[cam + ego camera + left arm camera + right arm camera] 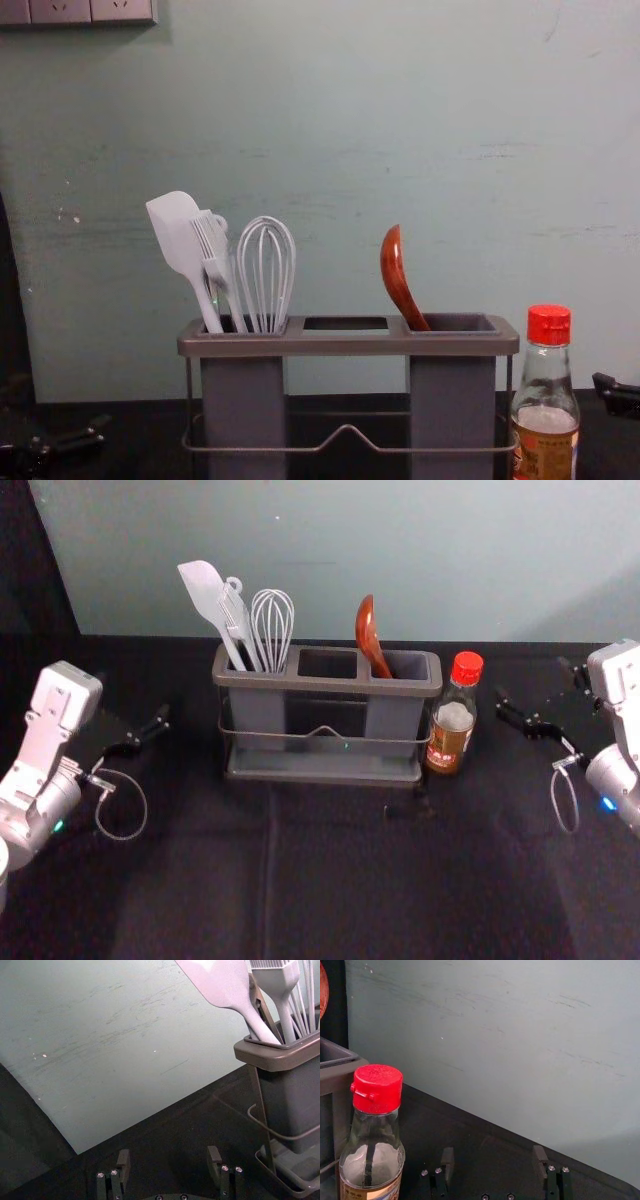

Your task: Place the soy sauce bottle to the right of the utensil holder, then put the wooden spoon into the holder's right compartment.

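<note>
Just beside the right end of the utensil holder (pixel 325 685), the soy sauce bottle (pixel 454 715) stands upright; the wooden spoon (pixel 369 638) leans in the right compartment. Left gripper (pixel 134 697) and right gripper (pixel 534 684), at opposite sides, each have fingers apart, holding nothing.

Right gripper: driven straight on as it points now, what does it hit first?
Likely the grey-green wall; the red-capped glass soy sauce bottle sits to one side of the open right gripper. The black tabletop could come first; depth is unclear.
</note>
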